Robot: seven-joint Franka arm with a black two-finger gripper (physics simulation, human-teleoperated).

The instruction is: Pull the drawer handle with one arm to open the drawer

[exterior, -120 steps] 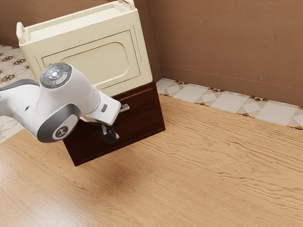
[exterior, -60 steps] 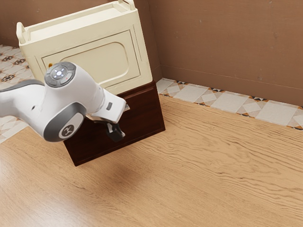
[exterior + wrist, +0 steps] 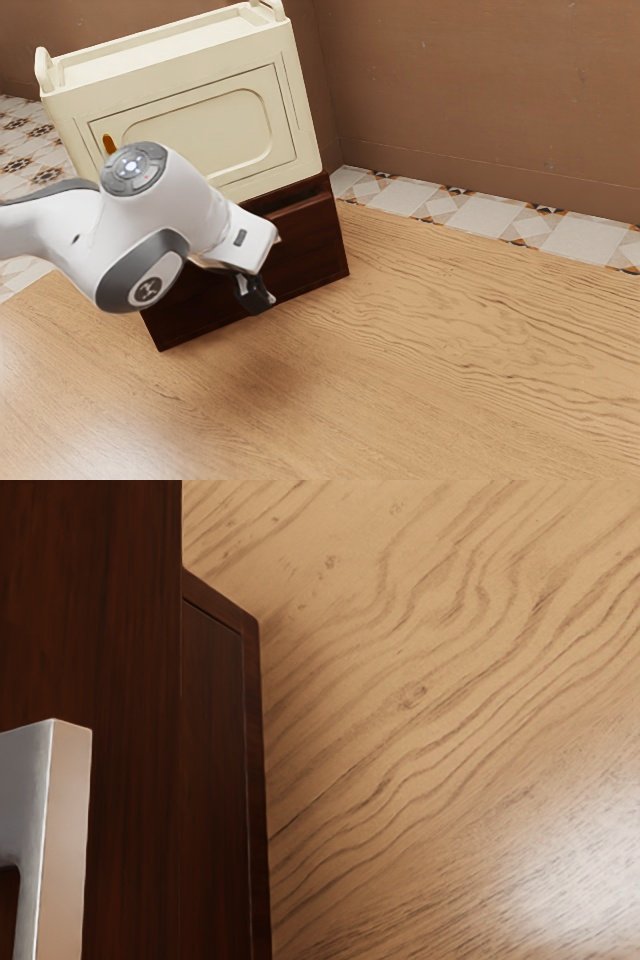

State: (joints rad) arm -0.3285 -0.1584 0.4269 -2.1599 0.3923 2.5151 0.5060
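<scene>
My gripper [image 3: 256, 294] is low in front of the dark brown cabinet [image 3: 190, 316], at its drawer; whether it holds the handle is hidden. The upper drawer [image 3: 309, 228] stands a little out of the cabinet, with a dark gap along its top edge. Most of its handle is behind my hand in the exterior view. In the wrist view the silver handle [image 3: 66, 830] is at the lower left, on the drawer front [image 3: 130, 780], and the cabinet's frame [image 3: 256, 780] lies behind that front.
A cream cabinet [image 3: 205, 135] with an orange-brown knob [image 3: 109, 145] rests on the dark one. Wooden floor [image 3: 450, 350] spreads in front and to the exterior view's right. A brown wall [image 3: 480, 90] and a strip of patterned tiles [image 3: 480, 217] run behind.
The drawer has come slightly out of the cabinet, opening a gap at its top. My hand has moved toward the exterior view's right and a little downward, and more of the cream cabinet's knob is uncovered.
</scene>
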